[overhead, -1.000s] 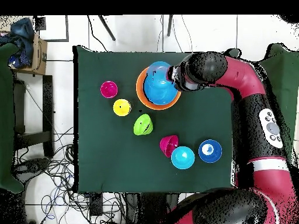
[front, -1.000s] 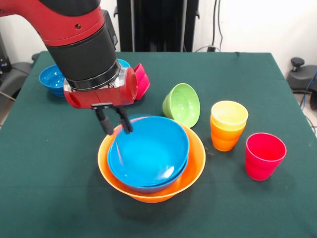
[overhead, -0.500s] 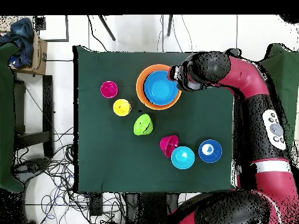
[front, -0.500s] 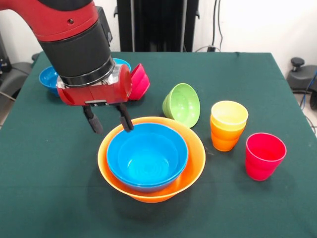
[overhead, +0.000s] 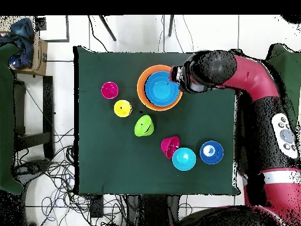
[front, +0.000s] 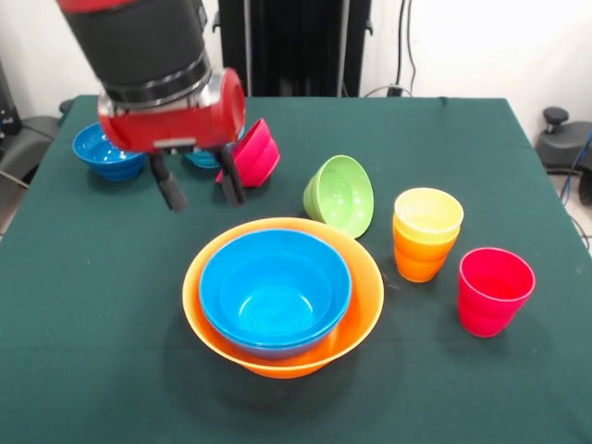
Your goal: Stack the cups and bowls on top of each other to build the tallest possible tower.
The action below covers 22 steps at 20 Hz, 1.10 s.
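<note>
A large blue bowl point(front: 275, 289) point(overhead: 160, 88) sits level, nested inside the very large orange bowl point(front: 373, 298) point(overhead: 141, 89). My gripper point(front: 199, 190) hangs open and empty high above the pile's near left rim. To the right, a yellow cup point(front: 427, 213) point(overhead: 123, 108) is nested in an orange cup point(front: 416, 261), and a red cup point(front: 495, 289) point(overhead: 109, 90) stands alone. A small green bowl point(front: 340, 194) point(overhead: 144, 126) lies tipped on its side behind the pile.
A red bowl point(front: 257, 153) point(overhead: 170, 146) leans tilted behind the gripper. A dark-blue bowl point(front: 100, 150) point(overhead: 211, 152) rests at the far left corner. The light-blue bowl point(overhead: 184, 159) is mostly hidden by the gripper in the front view. The arm's wrist point(overhead: 197, 72) overhangs the pile's edge.
The gripper opened and let go of the blue bowl, which settled level in the orange bowl. It then rose from the pile.
</note>
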Available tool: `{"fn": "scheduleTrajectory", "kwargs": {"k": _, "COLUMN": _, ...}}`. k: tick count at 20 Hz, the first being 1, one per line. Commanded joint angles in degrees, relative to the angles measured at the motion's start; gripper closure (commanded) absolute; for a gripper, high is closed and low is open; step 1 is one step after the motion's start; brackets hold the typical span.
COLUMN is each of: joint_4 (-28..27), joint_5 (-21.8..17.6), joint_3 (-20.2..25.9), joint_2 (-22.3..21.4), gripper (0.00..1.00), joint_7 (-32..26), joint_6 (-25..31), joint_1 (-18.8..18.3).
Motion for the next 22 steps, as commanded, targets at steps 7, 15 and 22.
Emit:
{"fn": "scheduleTrajectory", "kwargs": {"k": 7, "joint_4": 25.3, "joint_5": -2.0, "joint_3": 1.8, "joint_2": -13.8, "gripper": 0.0, "joint_7": -7.7, "joint_6": -2.4, "joint_1": 0.5}}
{"fn": "scheduleTrajectory", "kwargs": {"k": 15, "joint_4": 25.7, "joint_5": -6.4, "joint_3": 0.1, "joint_2": -11.8, "gripper": 0.0, "joint_7": -4.9, "joint_6": -6.1, "joint_1": 3.3}}
{"fn": "scheduleTrajectory", "kwargs": {"k": 22, "joint_4": 26.6, "joint_5": -9.5, "joint_3": -1.0, "joint_2": -10.4, "gripper": 0.0, "joint_7": -3.5, "joint_6": -9.2, "joint_1": 4.4}}
